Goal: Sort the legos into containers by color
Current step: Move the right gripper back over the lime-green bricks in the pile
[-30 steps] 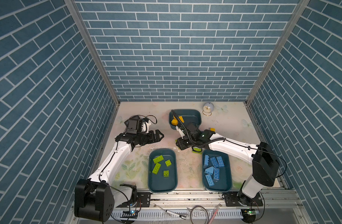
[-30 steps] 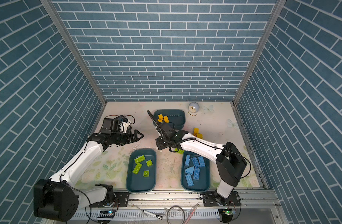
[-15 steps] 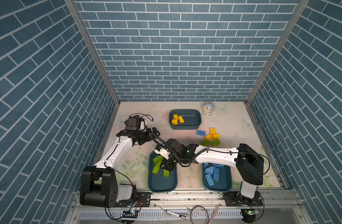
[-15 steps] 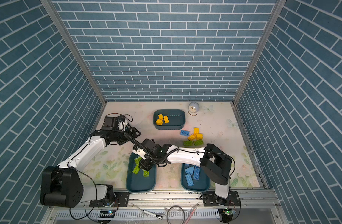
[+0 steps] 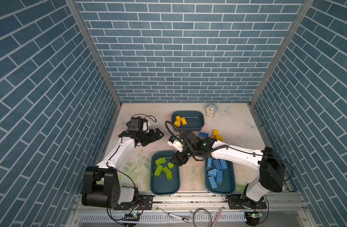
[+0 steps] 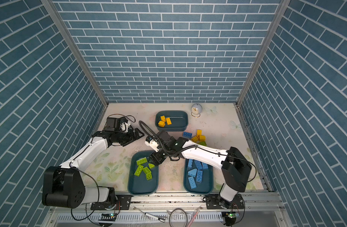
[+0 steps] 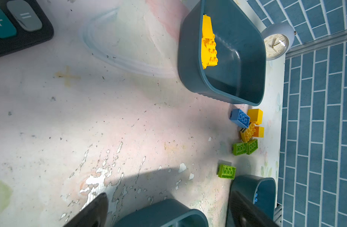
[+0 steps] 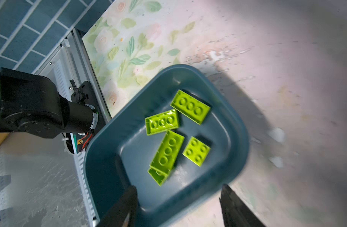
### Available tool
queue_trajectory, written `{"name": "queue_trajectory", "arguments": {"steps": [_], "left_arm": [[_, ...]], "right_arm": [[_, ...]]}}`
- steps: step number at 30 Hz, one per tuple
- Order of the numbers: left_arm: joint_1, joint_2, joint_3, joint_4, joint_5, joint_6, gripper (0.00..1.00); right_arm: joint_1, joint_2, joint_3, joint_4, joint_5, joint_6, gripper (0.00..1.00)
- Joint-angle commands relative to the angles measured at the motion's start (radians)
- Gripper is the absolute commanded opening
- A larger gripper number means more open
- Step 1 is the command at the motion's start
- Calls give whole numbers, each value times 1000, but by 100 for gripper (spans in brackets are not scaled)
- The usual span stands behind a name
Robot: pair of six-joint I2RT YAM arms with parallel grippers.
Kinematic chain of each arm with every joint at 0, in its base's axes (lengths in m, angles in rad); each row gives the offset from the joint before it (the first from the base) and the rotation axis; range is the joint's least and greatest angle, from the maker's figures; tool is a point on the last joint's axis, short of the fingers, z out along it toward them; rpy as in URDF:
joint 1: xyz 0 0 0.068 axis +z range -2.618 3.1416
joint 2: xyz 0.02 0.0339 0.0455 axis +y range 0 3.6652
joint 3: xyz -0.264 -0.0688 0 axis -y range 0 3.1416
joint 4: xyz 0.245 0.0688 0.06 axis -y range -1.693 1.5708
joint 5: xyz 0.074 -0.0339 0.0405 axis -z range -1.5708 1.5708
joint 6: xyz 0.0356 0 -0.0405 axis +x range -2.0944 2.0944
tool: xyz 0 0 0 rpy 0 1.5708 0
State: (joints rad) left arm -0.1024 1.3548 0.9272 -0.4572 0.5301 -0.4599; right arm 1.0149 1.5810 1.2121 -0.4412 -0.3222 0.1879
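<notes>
Left wrist view: calculator (image 7: 21,29) keys read "+" and "=".

1. The left arm (image 5: 117,155) rises from the desk's near left corner, its forearm stretched along the left edge.
2. The left gripper (image 5: 158,135) points towards the desk's middle, jaws spread wide and empty.
3. The right arm (image 5: 233,157) reaches from the near right corner across the middle.
4. The right gripper (image 5: 175,162) tilts downward, jaws parted, holding nothing; its dark fingers (image 8: 127,204) show in the right wrist view.
</notes>
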Motion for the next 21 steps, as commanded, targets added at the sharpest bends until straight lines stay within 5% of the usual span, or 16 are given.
{"name": "queue_trajectory", "arguments": {"steps": [1,10,21], "left_arm": [[5,-24,8,-26,35,15,98],[6,-54,7,-41,54,15,98],[6,-48,25,-70,59,34,98]], "right_arm": [[-101,-94,-32,-223,30,-194,69],[-292,9,25,-460,99,-690,70],[-303,281,134,-417,196,-804,69]]}}
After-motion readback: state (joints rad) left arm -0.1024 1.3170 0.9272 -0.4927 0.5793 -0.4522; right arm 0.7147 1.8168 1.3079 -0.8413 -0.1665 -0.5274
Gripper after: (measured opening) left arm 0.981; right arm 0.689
